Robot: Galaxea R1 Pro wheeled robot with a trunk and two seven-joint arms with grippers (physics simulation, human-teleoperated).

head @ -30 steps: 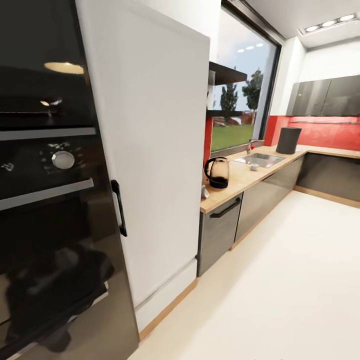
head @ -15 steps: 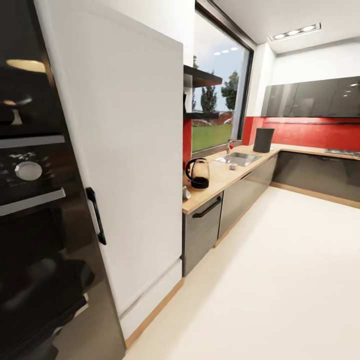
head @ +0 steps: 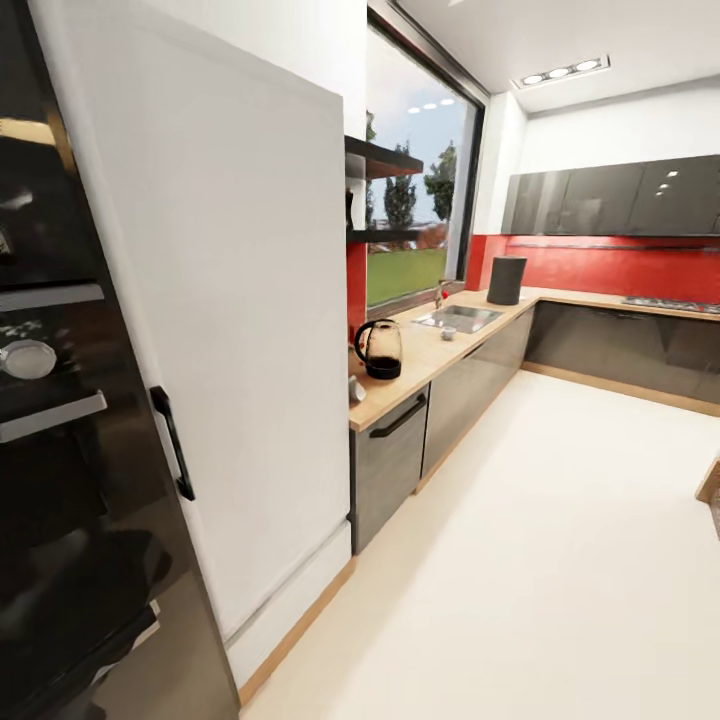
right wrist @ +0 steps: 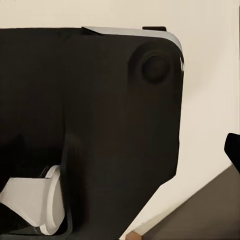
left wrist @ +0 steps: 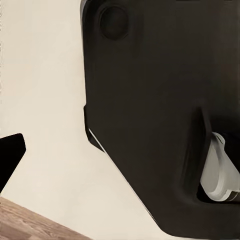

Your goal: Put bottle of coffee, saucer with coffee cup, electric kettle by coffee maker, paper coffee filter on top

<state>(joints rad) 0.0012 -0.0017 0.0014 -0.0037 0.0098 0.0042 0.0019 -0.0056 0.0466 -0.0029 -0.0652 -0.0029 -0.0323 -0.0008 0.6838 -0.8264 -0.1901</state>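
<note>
The head camera looked along a kitchen. At the near left stood a black oven [head: 60, 400] and next to it a tall white fridge [head: 230, 330] with a black handle [head: 172, 443]. Past the fridge ran the countertop [head: 440, 350], light wood colour, above grey cabinet fronts [head: 455, 400].

The electric kettle [head: 380, 349] stood upright on the near end of the countertop, close to the fridge side. Just beside it, at the edge of the fridge, a small white thing [head: 355, 390] showed on the countertop; it was partly hidden, and it could not be told whether it was the cup. Farther along was the sink [head: 458, 319] with a small pale object [head: 448, 334] in front of it, too small to name. At the far corner, well apart from the kettle, stood the coffee maker [head: 506, 280], seen only as a dark grey shape before the red wall [head: 610, 270]. A dark shelf [head: 385, 160] hung above the near end of the countertop, beside the window [head: 415, 220]; what stood on it could not be made out.

In the left wrist view a big black part of the robot body [left wrist: 155, 115] was seen over the pale floor [left wrist: 45, 110], with a strip of wood at one corner. The right wrist view showed a similar black body [right wrist: 90, 125] above the floor. In both wrist views a black corner at the picture edge was perhaps a fingertip, but it could not be told how far the left or the right gripper was opened, and nothing was seen in them.
</note>
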